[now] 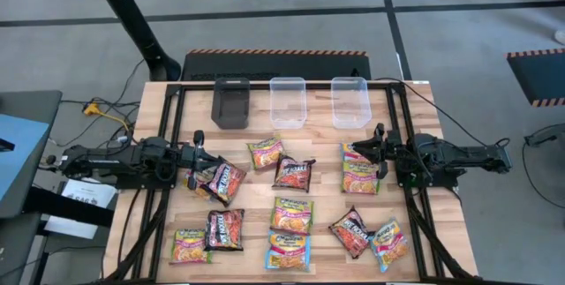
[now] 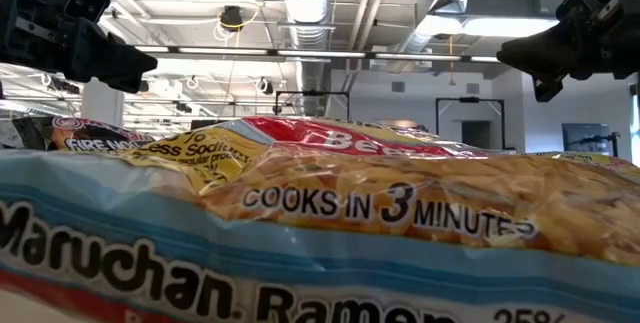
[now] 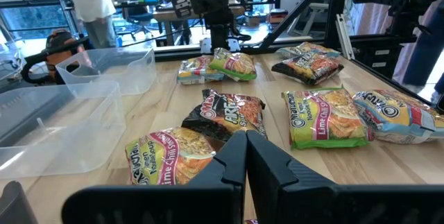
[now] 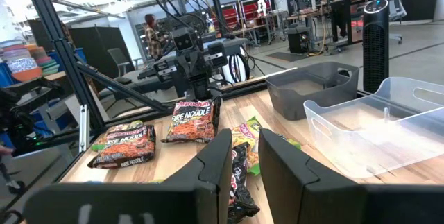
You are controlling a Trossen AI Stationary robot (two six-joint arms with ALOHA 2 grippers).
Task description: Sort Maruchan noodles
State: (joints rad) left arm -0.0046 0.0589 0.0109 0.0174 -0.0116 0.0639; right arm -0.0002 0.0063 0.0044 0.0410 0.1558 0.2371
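Beneath your shut left gripper (image 1: 201, 155) lies a dark maroon shiny noodle packet (image 1: 227, 182), long axis vertical; black box (image 1: 232, 101) lies ahead.

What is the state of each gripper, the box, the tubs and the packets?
Left gripper: shut, above a dark packet.
Right gripper: open, above packets.
Box: empty.
Tubs: both empty.
Other packets: lying on the table, unsorted.

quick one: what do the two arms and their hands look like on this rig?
Both arms are matte black with chunky jointed links. The left hand and right hand each end in two flat, blocky dark fingers. Black cables trail from the arms over the table edge. No markings are readable.
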